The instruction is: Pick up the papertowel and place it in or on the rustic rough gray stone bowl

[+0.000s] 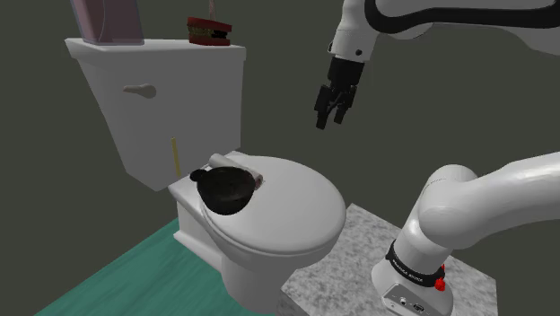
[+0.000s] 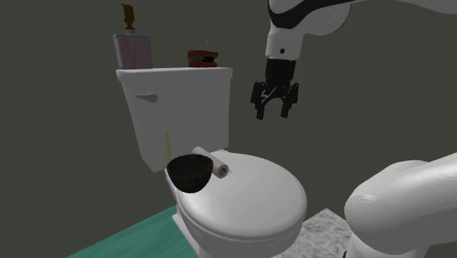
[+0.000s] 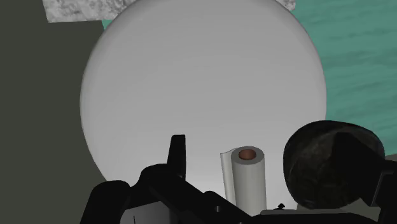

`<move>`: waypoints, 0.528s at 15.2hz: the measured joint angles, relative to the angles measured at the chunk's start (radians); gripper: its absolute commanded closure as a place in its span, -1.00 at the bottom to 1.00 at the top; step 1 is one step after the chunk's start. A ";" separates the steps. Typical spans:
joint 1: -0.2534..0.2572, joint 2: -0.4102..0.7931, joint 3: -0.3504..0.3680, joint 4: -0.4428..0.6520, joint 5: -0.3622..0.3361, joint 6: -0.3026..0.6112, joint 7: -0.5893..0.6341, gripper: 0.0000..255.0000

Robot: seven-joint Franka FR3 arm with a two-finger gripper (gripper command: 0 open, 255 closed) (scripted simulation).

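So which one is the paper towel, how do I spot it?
Find the white toilet with its lid shut. At the back of the lid, near the tank, a dark bowl sits, and the paper towel lies on its side right next to it. It is the small white roll with a brown middle in its end.

Likely a bathroom: toilet point(image 1: 289, 214), cistern point(image 1: 170, 99).

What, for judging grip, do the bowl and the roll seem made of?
The bowl looks dark, matte and mottled-rough, probably stone. The roll is smooth plain white with a brown core at its end, probably paper on cardboard.
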 measured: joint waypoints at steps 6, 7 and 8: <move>0.002 0.135 0.025 0.015 0.011 0.118 0.019 -1.00; 0.001 0.172 0.028 0.019 0.011 0.149 0.020 -1.00; 0.002 0.203 0.035 0.024 0.014 0.175 0.027 -1.00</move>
